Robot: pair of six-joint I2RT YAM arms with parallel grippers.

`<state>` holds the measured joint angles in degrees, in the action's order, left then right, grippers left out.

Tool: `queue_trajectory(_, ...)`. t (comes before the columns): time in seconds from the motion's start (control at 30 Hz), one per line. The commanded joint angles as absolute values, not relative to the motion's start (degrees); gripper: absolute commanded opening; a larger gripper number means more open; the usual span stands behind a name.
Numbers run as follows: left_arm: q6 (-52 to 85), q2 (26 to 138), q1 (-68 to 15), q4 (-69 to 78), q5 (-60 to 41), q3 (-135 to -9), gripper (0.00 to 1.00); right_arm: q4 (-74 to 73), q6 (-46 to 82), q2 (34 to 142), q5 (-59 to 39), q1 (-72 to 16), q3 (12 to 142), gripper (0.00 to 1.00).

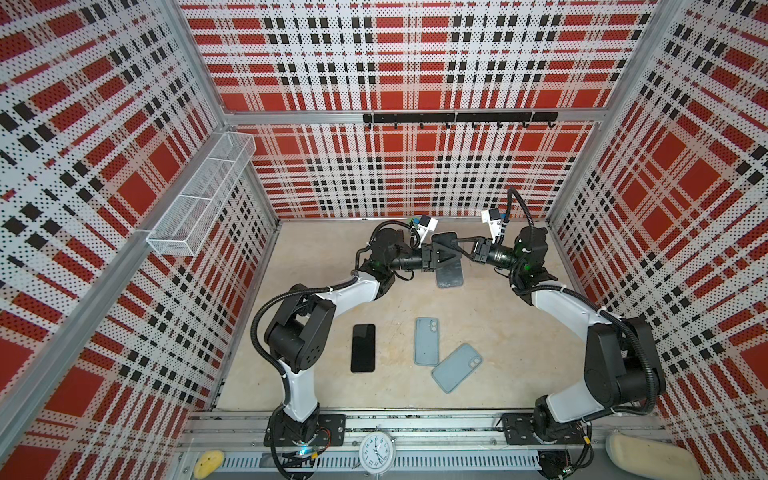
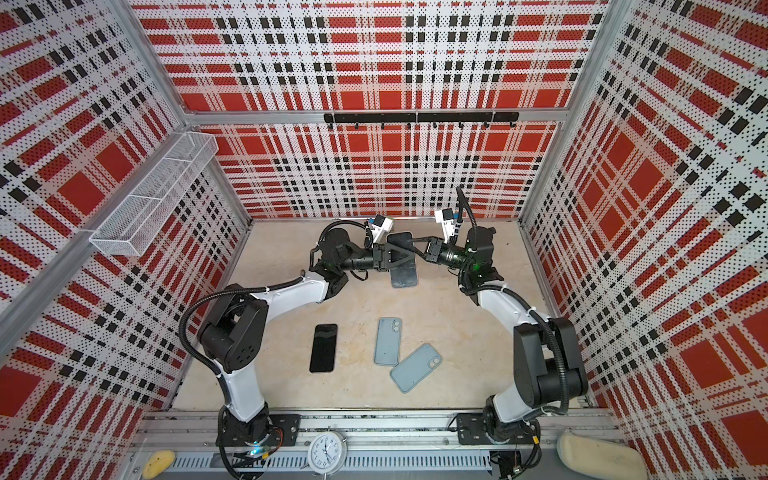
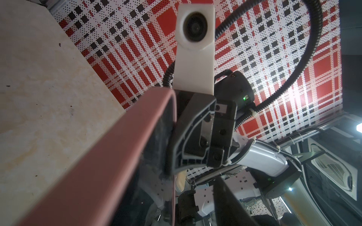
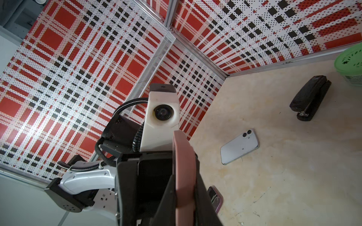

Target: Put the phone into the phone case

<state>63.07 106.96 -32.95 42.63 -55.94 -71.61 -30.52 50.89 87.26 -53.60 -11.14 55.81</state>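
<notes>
Above the back middle of the table a pink phone case (image 1: 449, 276) (image 4: 184, 166) hangs on edge between both arms. A dark glossy phone face (image 3: 156, 140) shows inside its rim (image 3: 109, 156); how deep it sits I cannot tell. My right gripper (image 1: 459, 242) (image 4: 185, 205) is shut on the case's edge. My left gripper (image 1: 451, 253) straddles the case with its jaws apart, one dark finger (image 3: 229, 203) clear of it. A black phone (image 1: 363, 348) (image 2: 323, 348) lies flat near the front.
Two blue-grey phone-shaped pieces (image 1: 427, 341) (image 1: 457, 368) lie back-up beside the black phone. The right wrist view shows a silver phone (image 4: 240, 145), a black stapler (image 4: 311, 97), a green tub (image 4: 350, 64) and a pinkish piece (image 4: 215, 199). A wire basket (image 1: 199, 199) hangs on the left wall.
</notes>
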Motion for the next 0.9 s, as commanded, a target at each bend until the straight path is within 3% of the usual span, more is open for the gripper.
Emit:
queue_trajectory(0.0,61.15,101.44,-32.02,44.79,-54.92,-70.25,0.6,-27.42,48.17,83.85,-48.6,-9.79,56.41,0.0)
queue_trajectory(0.13,58.78,98.8,-30.57,43.18,-52.89,-67.41,0.74,-23.16,47.63,81.12,-46.96,-8.53,56.66,0.0)
queue_trajectory(0.17,57.94,98.17,-30.18,42.48,-52.41,-66.81,0.92,-21.42,46.9,80.54,-46.71,-8.37,56.98,0.0)
queue_trajectory(0.2,57.16,97.56,-29.76,41.52,-52.14,-66.37,1.0,-19.33,45.96,79.92,-46.38,-8.29,57.26,0.0)
queue_trajectory(0.5,50.07,89.05,-23.84,34.61,-47.14,-61.12,1.0,-1.35,37.45,75.52,-41.86,-7.13,57.84,0.0)
queue_trajectory(0.73,24.63,79.29,-23.54,2.04,-35.29,-66.92,0.99,9.66,33.97,79.98,-40.82,-4.56,58.69,0.0)
queue_trajectory(0.87,16.62,76.46,-23.47,-8.45,-26.8,-70.11,1.0,11.94,32.0,85.29,-41.75,-3.78,59.82,0.0)
